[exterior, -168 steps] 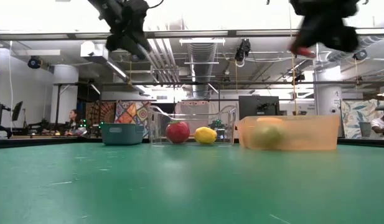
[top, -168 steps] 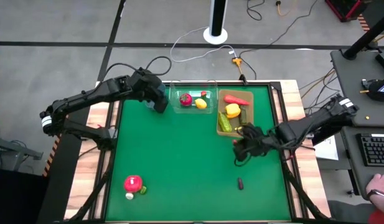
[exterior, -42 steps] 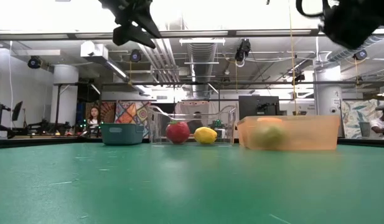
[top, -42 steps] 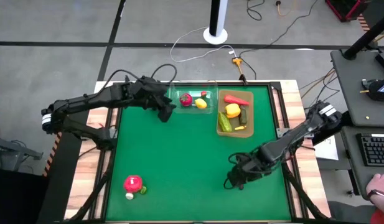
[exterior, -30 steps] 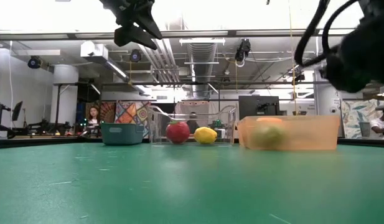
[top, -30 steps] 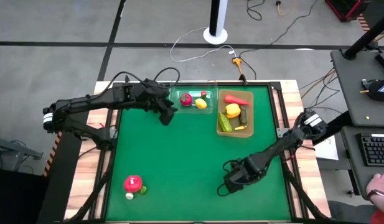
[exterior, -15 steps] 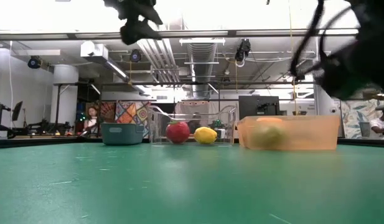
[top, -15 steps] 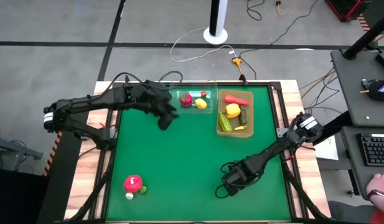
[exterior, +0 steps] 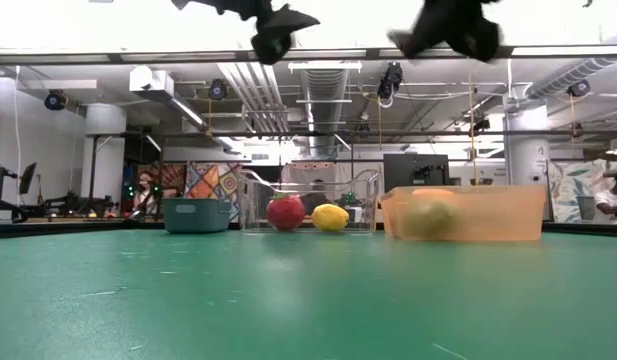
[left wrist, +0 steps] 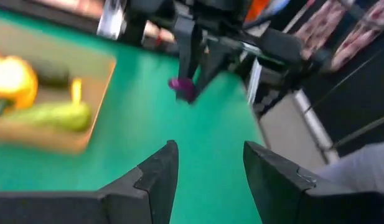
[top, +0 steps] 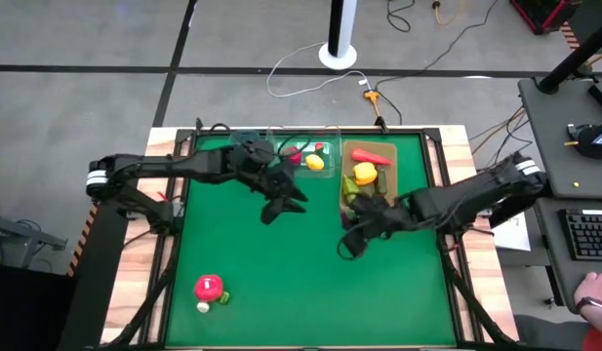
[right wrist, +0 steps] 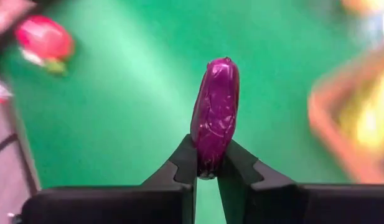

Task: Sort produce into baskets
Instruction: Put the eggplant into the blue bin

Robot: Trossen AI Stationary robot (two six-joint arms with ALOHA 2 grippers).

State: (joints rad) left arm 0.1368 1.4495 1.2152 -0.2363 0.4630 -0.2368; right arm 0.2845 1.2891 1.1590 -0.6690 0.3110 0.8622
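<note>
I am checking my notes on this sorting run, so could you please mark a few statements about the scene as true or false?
1. The right gripper pinches a small purple eggplant-shaped piece. True.
2. The left gripper carries a yellow lemon. False: its fingers stand apart with nothing between them.
3. A red round piece with a green stem lies loose on the green tabletop. True.
4. The clear plastic tub is empty. False: it holds a red round fruit and a yellow lemon.

Purple eggplant point(right wrist: 215, 115) upright, pinched in right hand point(right wrist: 207, 163), above mat nr tan tray point(top: 345, 175).
</note>
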